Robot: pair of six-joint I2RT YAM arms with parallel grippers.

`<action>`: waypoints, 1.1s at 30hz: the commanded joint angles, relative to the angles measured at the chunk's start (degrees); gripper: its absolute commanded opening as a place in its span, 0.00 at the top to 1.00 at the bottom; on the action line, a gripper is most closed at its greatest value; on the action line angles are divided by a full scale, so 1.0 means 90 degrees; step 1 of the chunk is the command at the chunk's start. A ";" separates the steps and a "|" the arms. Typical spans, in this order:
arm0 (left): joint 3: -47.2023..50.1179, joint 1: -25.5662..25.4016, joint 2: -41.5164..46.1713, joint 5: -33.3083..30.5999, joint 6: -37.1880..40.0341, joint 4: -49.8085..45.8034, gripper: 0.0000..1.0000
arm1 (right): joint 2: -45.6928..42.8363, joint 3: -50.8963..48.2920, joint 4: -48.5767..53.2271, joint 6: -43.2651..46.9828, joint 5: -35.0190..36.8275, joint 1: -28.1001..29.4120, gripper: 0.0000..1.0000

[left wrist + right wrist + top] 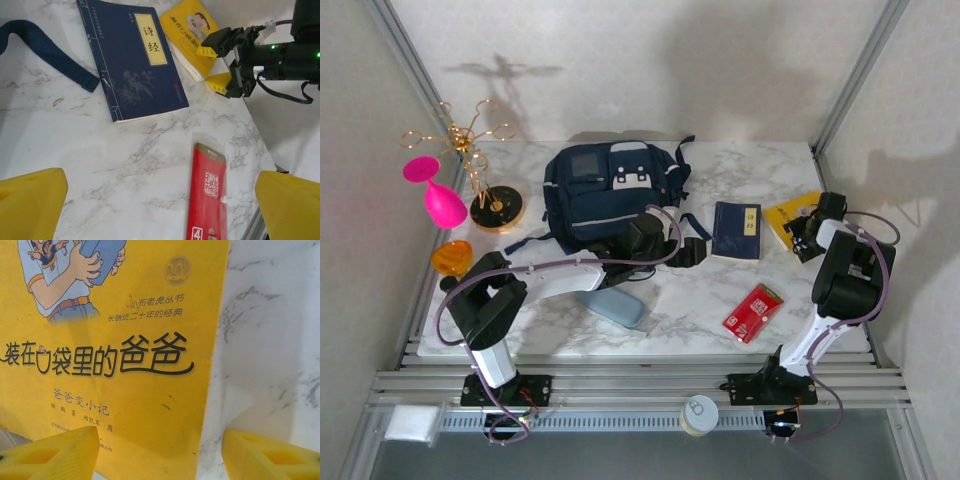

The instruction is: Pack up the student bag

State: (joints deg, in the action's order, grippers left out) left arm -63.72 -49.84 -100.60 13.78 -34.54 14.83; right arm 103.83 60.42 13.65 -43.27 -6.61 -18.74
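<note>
Bag (605, 190) at 11 o'clock on the surface (700, 290), left tool (160, 200) wide apart and empty, right tool (160, 450) apart straddling the yellow book's (100, 365) edge at 2 o'clock: we risk pinching only the cover or shoving it off the surface.

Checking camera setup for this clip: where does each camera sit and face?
Top external: above, behind the arms, looking down on marble table and student bag; both arms show.
Left wrist: well above table, facing navy book, red packet, right gripper; left gripper fingers at bottom corners.
Right wrist: close above yellow book; right gripper fingers below.
Shared: all three see the yellow book.
</note>
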 commanded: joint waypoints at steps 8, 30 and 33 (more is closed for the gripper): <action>-0.0175 -0.0048 -0.0152 -0.0235 0.0035 0.0008 0.01 | 0.0207 0.0108 -0.0674 -0.0193 -0.0529 0.0007 0.44; -0.0214 0.0011 -0.0279 -0.0184 0.0030 -0.0041 0.01 | 0.0426 0.0073 -0.1134 -0.0302 -0.0824 -0.0037 0.70; -0.0214 0.0021 -0.0287 -0.0174 0.0020 -0.0046 0.01 | 0.0463 0.0102 -0.1152 -0.0320 -0.0799 -0.0039 0.72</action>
State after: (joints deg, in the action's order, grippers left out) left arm -64.10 -49.78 -102.74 12.40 -34.54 14.70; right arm 107.18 60.95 5.21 -45.63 -13.28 -18.87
